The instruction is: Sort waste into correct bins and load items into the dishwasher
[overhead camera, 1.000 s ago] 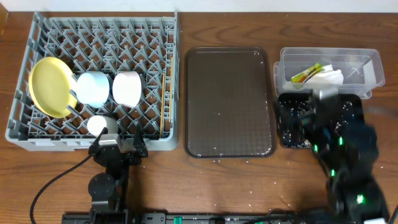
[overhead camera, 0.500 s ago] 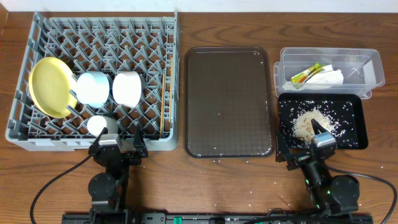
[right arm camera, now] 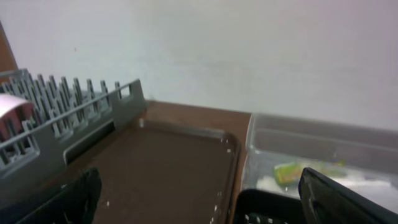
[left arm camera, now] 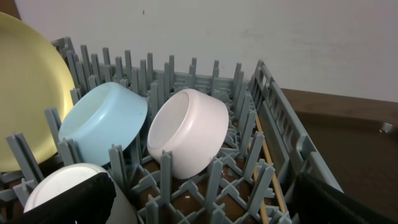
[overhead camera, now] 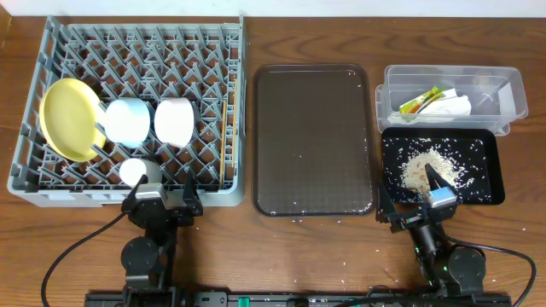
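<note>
The grey dish rack holds the yellow plate, light blue bowl, white bowl, small white cup and chopsticks. The left wrist view shows the same plate, blue bowl, white bowl, cup and chopsticks. The clear tub holds the green-and-orange wrapper and the napkin. Rice lies in the black tray. My left gripper is open and empty at the rack's front edge. My right gripper is open and empty at the black tray's front left.
The dark brown serving tray lies between the rack and the bins, with a few rice grains on it; it also shows in the right wrist view. Loose grains dot the table in front of it. A wall stands behind the table.
My right arm has drawn back to the front part of the black tray, uncovering the rice pile. The left arm has not moved.
</note>
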